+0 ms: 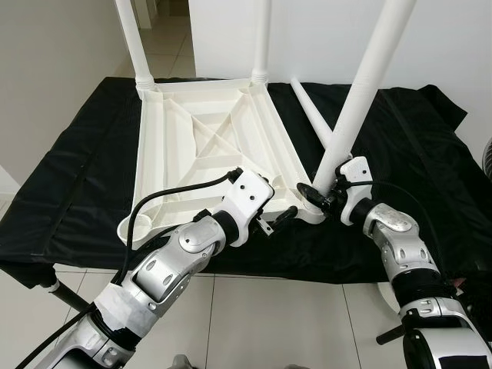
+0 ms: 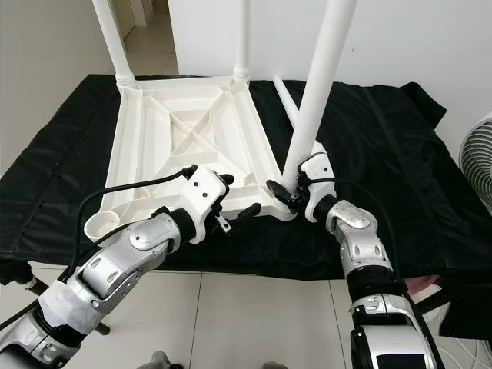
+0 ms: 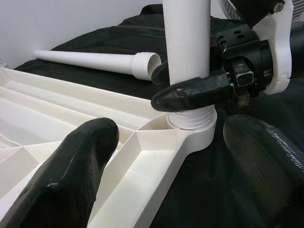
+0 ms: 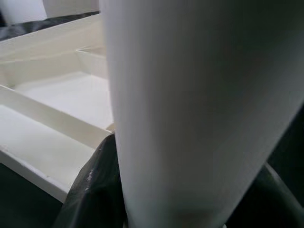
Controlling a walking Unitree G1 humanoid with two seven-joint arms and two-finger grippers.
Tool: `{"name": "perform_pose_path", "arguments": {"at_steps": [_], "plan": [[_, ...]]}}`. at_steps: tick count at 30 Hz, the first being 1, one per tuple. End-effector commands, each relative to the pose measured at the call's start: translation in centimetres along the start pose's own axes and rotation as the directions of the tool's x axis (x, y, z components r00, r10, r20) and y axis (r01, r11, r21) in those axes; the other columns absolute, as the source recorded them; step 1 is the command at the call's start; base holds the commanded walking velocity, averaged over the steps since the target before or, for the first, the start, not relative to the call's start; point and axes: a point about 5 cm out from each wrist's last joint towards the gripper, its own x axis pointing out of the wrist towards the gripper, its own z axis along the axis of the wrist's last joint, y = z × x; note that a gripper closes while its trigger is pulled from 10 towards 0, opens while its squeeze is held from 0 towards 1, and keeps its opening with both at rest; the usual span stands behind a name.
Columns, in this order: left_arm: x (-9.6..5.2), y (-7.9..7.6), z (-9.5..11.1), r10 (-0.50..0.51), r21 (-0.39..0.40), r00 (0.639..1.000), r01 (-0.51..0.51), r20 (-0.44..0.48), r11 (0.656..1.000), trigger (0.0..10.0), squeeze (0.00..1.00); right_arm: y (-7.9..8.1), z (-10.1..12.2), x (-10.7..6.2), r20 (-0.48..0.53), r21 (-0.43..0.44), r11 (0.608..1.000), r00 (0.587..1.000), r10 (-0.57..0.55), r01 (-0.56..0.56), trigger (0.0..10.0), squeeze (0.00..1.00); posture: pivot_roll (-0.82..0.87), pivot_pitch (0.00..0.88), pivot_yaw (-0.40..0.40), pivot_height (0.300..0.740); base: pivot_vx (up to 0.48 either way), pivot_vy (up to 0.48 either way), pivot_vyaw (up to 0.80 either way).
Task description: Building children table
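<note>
A white plastic tabletop (image 1: pixel 192 131) lies upside down on a black cloth (image 1: pixel 69 177). Two white legs (image 1: pixel 132 38) (image 1: pixel 261 38) stand upright in its far corners. A third leg (image 1: pixel 361 84) leans in the near right corner socket (image 3: pixel 192 124). My right gripper (image 1: pixel 321 194) is shut on this leg just above the socket. My left gripper (image 1: pixel 273 207) is open, close beside the same corner, one finger (image 3: pixel 80 161) over the ribbed underside and the other over the cloth. A fourth leg (image 1: pixel 311 115) lies loose on the cloth behind the held one.
The cloth-covered surface ends just before my arms, with tiled floor below. A white fan (image 2: pixel 478 157) stands at the far right. White walls are behind, with a doorway at the far left.
</note>
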Motion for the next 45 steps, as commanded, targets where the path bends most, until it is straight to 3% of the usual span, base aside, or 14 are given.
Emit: {"name": "perform_pose_path", "arguments": {"at_steps": [1, 4, 5, 13, 17, 21, 22, 24, 26, 28, 30, 43, 44, 45], "plan": [[-0.1, -0.8, 0.2, -0.186, 0.018, 0.983, 0.186, 0.001, 0.982, 10.0, 0.0, 0.9, -0.6, 0.2, -0.007, 0.013, 0.999, 0.999, 0.052, -0.052, 0.0, 0.0, -0.11, 0.035, 0.032, 0.74, 0.0, 0.0, 0.0], [-0.1, -0.8, 0.2, -0.188, 0.015, 0.982, 0.188, 0.003, 0.982, 10.0, 0.0, 1.1, -0.9, 0.2, -0.002, 0.052, 0.997, 0.999, 0.05, -0.05, 0.0, 0.0, -0.11, 0.035, 0.032, 0.74, 0.0, 0.0, 0.0], [-0.1, -0.8, 0.2, -0.189, 0.014, 0.982, 0.189, 0.003, 0.982, 10.0, 0.0, 1.2, -1.0, 0.2, -0.004, 0.06, 0.997, 0.999, 0.047, -0.046, 10.0, 0.0, -0.11, 0.038, 0.034, 0.74, 0.0, 0.0, 0.0], [-0.1, -1.0, 0.1, -0.194, 0.008, 0.981, 0.194, 0.002, 0.981, 10.0, 0.0, 1.9, -0.7, 0.1, 0.01, 0.081, 0.995, 0.998, -0.064, 0.063, 10.0, 0.0, -0.13, 0.058, 0.033, 0.74, 0.0, 0.0, 0.0], [-0.1, -1.3, 0.0, -0.194, 0.0, 0.981, 0.194, 0.004, 0.981, 10.0, 0.0, 2.9, -0.6, 0.3, 0.009, 0.174, 0.963, 0.977, -0.211, 0.206, 10.0, 0.0, -0.13, 0.063, 0.032, 0.74, 0.0, 0.0, 0.0], [0.0, -1.3, 0.0, -0.192, -0.004, 0.981, 0.192, 0.005, 0.981, 10.0, 0.0, 3.8, -0.4, 0.4, 0.015, 0.233, 0.937, 0.963, -0.27, 0.259, 10.0, 0.0, -0.13, 0.067, 0.032, 0.74, 0.0, 0.0, 0.0], [0.0, -1.4, 0.0, -0.192, -0.006, 0.981, 0.192, 0.006, 0.981, 10.0, 0.0, 4.2, -0.5, 0.5, -0.008, 0.269, 0.905, 0.94, -0.341, 0.33, 10.0, 0.0, -0.13, 0.074, 0.029, 0.74, 0.0, 0.0, 0.0], [0.0, -1.4, 0.0, -0.192, -0.006, 0.981, 0.192, 0.006, 0.981, 10.0, 0.0, 4.2, -0.5, 0.5, -0.008, 0.269, 0.905, 0.94, -0.341, 0.33, 10.0, 0.0, -0.13, 0.074, 0.029, 0.74, 0.0, 0.0, 0.0], [-0.1, -1.4, 0.0, -0.191, -0.009, 0.982, 0.191, 0.005, 0.982, 10.0, 0.0, 4.8, -0.5, -0.3, -0.061, 0.258, 0.794, 0.83, -0.555, 0.55, 10.0, 0.0, -0.13, 0.077, 0.027, 0.74, 0.0, 0.0, 0.0], [-0.1, -1.4, 0.0, -0.191, -0.009, 0.982, 0.191, 0.005, 0.982, 10.0, 0.0, 4.8, -0.5, -0.3, -0.061, 0.258, 0.794, 0.83, -0.555, 0.55, 10.0, 0.0, -0.13, 0.077, 0.027, 0.74, 0.0, 0.0, 0.0], [-0.2, -1.5, -0.2, -0.191, -0.012, 0.982, 0.191, 0.002, 0.981, 10.0, 0.0, 5.7, -0.1, -1.8, -0.096, 0.22, 0.614, 0.643, -0.76, 0.758, 10.0, 0.0, -0.13, 0.079, 0.025, 0.74, 0.0, 0.0, 0.0], [0.0, -1.5, -0.1, -0.193, -0.006, 0.981, 0.193, 0.003, 0.981, 10.0, 0.0, 6.4, 0.7, -1.5, -0.099, 0.222, 0.628, 0.658, -0.747, 0.746, 10.0, 0.0, -0.13, 0.073, 0.025, 0.74, 0.0, 0.0, 0.0], [0.0, -1.4, -0.1, -0.192, -0.005, 0.981, 0.192, 0.005, 0.981, 10.0, 0.0, 6.5, 0.9, -1.3, -0.093, 0.223, 0.639, 0.669, -0.737, 0.736, 10.0, 1.0, -0.13, 0.068, 0.026, 0.74, 0.0, 0.0, 0.0], [0.0, -1.4, 0.0, -0.191, -0.003, 0.982, 0.191, 0.005, 0.982, 10.0, 0.0, 6.7, 1.2, -1.0, -0.081, 0.232, 0.656, 0.687, -0.723, 0.718, 10.0, 1.0, -0.13, 0.061, 0.026, 0.74, 0.0, 0.0, 0.0]]}}
